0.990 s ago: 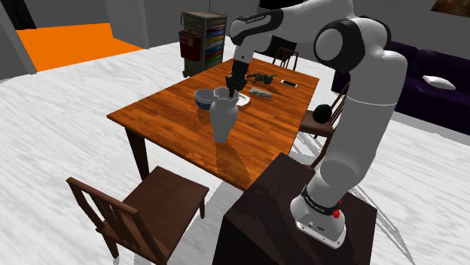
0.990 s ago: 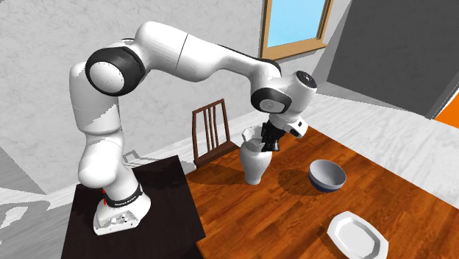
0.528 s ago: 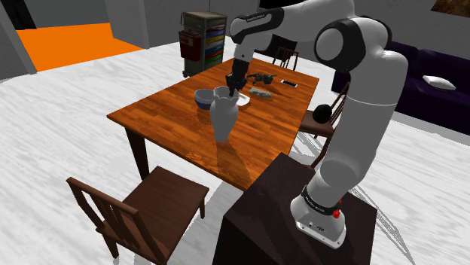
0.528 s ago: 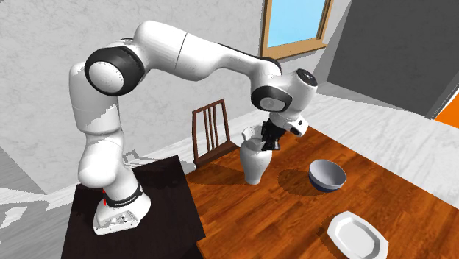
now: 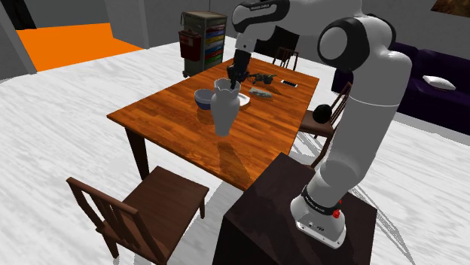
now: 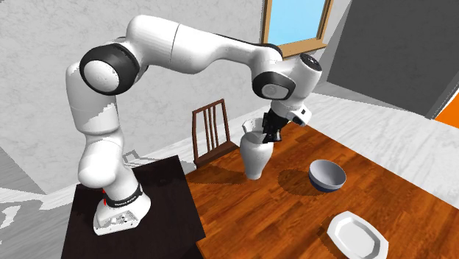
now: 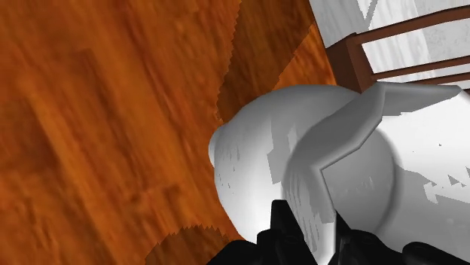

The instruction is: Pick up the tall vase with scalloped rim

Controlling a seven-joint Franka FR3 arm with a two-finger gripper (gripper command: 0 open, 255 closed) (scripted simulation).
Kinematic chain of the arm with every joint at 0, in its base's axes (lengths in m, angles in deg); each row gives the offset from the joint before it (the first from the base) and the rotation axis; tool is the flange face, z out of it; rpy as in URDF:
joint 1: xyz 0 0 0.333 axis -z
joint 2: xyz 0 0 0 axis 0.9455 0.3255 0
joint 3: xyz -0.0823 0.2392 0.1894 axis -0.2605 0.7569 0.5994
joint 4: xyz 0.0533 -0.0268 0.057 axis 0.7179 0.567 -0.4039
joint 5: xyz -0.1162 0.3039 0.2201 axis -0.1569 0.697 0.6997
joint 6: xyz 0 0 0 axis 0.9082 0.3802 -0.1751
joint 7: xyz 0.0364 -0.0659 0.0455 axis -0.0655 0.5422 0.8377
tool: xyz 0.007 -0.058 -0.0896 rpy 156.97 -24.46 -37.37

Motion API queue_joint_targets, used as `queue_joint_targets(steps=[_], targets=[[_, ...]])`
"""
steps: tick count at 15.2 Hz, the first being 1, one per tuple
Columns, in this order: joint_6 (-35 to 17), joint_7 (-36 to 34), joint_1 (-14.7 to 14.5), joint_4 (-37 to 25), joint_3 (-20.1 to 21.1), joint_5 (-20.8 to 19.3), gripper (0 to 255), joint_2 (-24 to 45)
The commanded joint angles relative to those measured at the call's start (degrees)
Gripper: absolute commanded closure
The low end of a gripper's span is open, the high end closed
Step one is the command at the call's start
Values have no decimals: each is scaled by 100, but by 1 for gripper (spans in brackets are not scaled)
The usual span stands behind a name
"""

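A tall white vase [image 5: 224, 111] with a scalloped rim hangs upright a little above the wooden table [image 5: 169, 120], its shadow on the boards below. My black gripper [image 5: 235, 81] comes down from above and is shut on the vase's rim. In the second exterior view the vase [image 6: 254, 155] hangs under the gripper [image 6: 270, 135], clear of the table [image 6: 294, 221]. The wrist view looks down the vase's [image 7: 256, 169] white body, with the rim clasped between the fingers [image 7: 285, 226] of the gripper [image 7: 312, 229].
A blue bowl [image 5: 203, 98] [image 6: 326, 176] and a white plate [image 6: 357, 235] [image 5: 243, 98] lie on the table close behind the vase. Small items lie further back [image 5: 262, 79]. Wooden chairs [image 5: 139, 214] [image 6: 210, 131] stand at the table's sides. A cart [image 5: 203, 41] and a dark sofa [image 5: 429, 83] stand beyond.
The gripper has risen with the vase in it. The vase has come off the table and hangs above its shadow.
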Motion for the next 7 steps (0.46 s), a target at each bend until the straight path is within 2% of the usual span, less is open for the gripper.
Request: queue_joint_targets(steps=[1, 7], targets=[[142, -38, 5, -132, -3, -8, 255, -21], [437, -112, 17, -405, -10, -26, 255, -53]])
